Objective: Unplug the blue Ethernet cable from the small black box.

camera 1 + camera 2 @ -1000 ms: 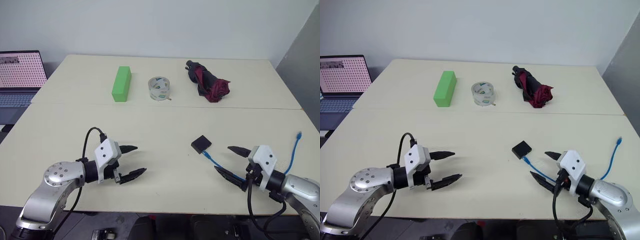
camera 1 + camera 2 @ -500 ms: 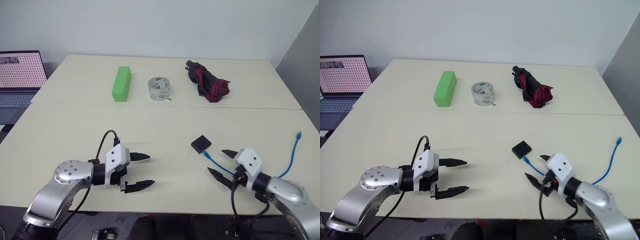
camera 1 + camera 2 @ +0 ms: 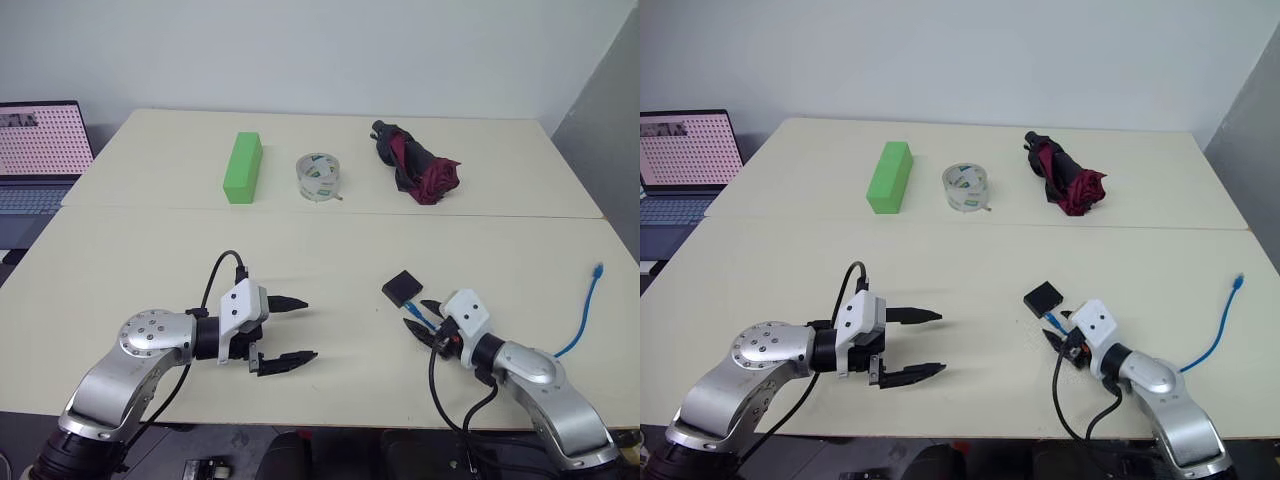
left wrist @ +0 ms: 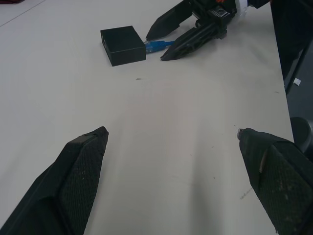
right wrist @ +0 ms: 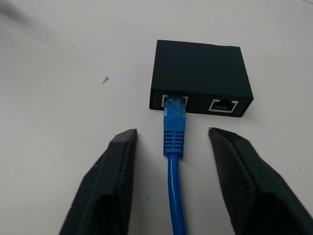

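The small black box (image 5: 200, 77) is lying flat on the counter (image 3: 330, 250), right of centre on its near half. The blue Ethernet cable (image 5: 174, 147) is sitting plugged into one of the box's two ports, then trailing right toward the counter's edge, its free plug (image 3: 598, 269) lying there. The right hand (image 5: 171, 161) is resting low just near of the box, its fingers (image 5: 110, 171) standing apart on either side of the cable, not touching it. The left hand (image 3: 290, 330) is hovering spread wide over the near-left counter, well apart from the box. A green block (image 3: 243, 167), tape roll (image 3: 319, 177) and folded umbrella (image 3: 415, 162) are lying along the far side.
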Tool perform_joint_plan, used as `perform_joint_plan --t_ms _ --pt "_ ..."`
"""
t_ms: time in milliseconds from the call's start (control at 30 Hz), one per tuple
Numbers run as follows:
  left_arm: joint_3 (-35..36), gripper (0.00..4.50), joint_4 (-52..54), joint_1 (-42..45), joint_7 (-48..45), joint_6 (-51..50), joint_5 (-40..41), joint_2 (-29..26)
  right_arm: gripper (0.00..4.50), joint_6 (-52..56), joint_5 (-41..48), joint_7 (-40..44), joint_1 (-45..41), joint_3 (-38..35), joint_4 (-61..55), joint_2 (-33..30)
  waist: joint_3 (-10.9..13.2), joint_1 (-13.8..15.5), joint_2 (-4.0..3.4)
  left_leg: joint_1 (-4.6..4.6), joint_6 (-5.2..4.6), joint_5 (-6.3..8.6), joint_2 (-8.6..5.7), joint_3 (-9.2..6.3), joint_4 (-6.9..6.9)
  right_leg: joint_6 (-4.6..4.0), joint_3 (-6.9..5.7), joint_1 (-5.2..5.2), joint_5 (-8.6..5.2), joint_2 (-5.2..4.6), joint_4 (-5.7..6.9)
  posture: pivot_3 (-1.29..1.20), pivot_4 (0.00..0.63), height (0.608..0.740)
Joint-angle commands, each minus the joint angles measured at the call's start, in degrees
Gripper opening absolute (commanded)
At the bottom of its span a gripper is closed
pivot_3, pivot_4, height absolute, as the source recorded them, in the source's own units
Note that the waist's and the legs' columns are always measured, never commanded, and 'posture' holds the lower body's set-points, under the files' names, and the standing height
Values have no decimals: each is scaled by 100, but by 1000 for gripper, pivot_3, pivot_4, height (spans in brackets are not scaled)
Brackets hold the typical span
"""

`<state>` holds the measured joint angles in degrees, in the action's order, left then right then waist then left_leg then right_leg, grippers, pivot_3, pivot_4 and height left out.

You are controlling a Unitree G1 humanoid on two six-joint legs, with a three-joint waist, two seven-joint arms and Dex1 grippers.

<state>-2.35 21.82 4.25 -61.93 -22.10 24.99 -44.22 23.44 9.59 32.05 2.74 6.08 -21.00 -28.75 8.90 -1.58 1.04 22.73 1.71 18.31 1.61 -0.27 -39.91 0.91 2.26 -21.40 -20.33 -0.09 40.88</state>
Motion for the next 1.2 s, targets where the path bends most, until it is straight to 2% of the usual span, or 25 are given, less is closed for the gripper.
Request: perform_joint_plan --t_ms 33,200,233,400,533,733,933,1200 --pt "-8 4500 -6 65 0 57 -9 10 1505 -60 -40 72 -125 -31 71 -56 0 -1 0 0 0 0 0 0 0 0 0 0 0 0 0 0 150 740" --pt "-49 4500 -184 176 195 -18 -119 125 221 -312 -265 229 -244 54 89 -277 0 6 0 0 0 0 -1 0 0 0 -1 0 0 0 0 0 150 740" --pt "-51 4500 -238 213 242 -57 -125 156 145 -437 -365 254 -275 94 90 -331 0 6 0 0 -1 0 -2 0 -1 0 1 0 0 0 0 0 150 740" --pt "117 4500 -453 483 461 -569 291 417 129 -1793 -1247 91 -627 371 331 -572 0 -4 1 0 -1 1 -1 2 -1 0 1 -2 0 0 2 0 150 740" --pt "367 4500 -457 835 539 -1596 1213 625 128 -3509 -2116 83 -1087 733 724 -925 1 -7 2 2 3 -2 0 2 -4 0 -1 -3 0 0 3 0 150 740" --pt "519 4500 -641 1332 709 -2425 1968 902 128 -5220 -2438 225 -1929 991 1201 -1087 0 -8 3 2 18 -10 -1 1 -7 0 -2 -1 0 0 3 0 150 740" --pt "548 4500 -733 1509 896 -2634 2160 1162 127 -5781 -2405 373 -2288 1142 1379 -987 0 -10 3 3 19 -10 2 0 -9 0 -3 -1 0 0 4 0 150 740" --pt "611 4500 -779 1509 1025 -2669 2353 1451 127 -5925 -2419 504 -2411 1262 1379 -801 0 -9 3 2 19 -11 3 0 -10 0 -3 -2 0 -1 6 0 150 740"
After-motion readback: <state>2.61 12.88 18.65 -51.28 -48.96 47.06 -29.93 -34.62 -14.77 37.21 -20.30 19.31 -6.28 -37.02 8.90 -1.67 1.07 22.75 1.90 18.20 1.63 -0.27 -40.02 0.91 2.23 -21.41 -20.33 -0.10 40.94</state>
